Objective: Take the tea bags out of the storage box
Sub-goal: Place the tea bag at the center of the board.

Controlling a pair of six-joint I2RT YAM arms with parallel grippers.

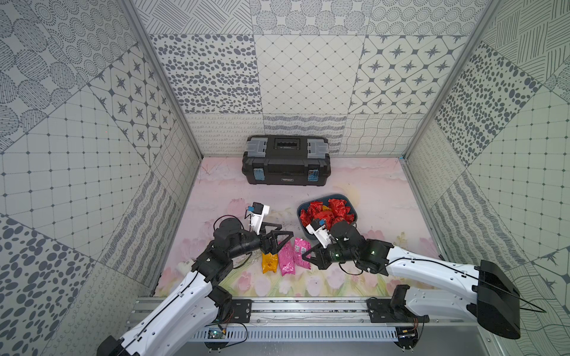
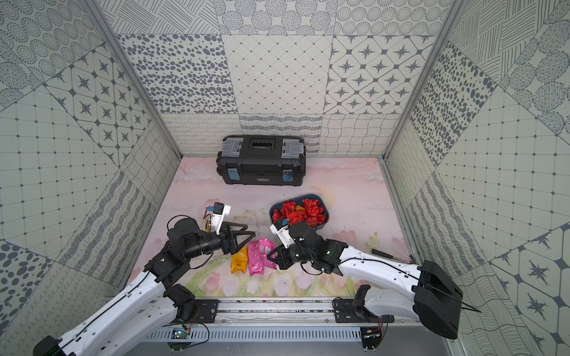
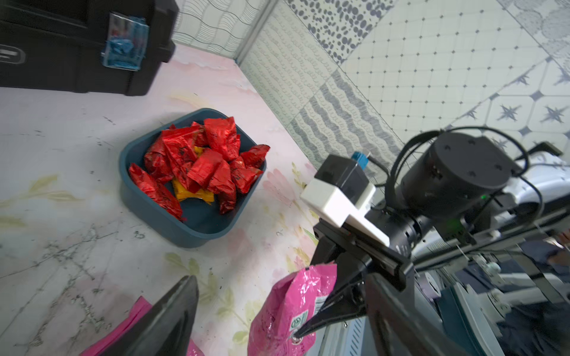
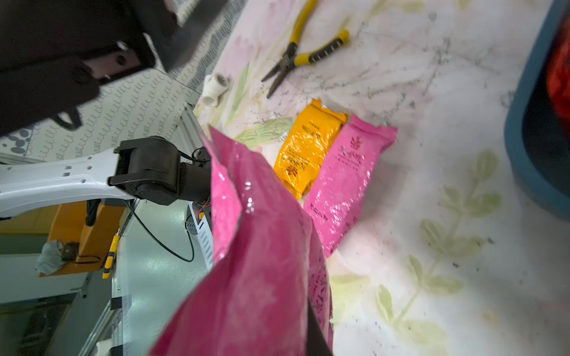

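Lower centre, both top views: right jaws pinch a pink bag (image 1: 300, 246) at its right edge, long axis up-frame; left jaws spread, just left; box (image 1: 326, 197) upper right.

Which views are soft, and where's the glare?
Right wrist: the pink packet fills the foreground, soft, with foil glints. Left wrist: near black finger blurred, red tea bags sharp. Both top views: evenly lit, sharp, walls splayed by the wide lens.
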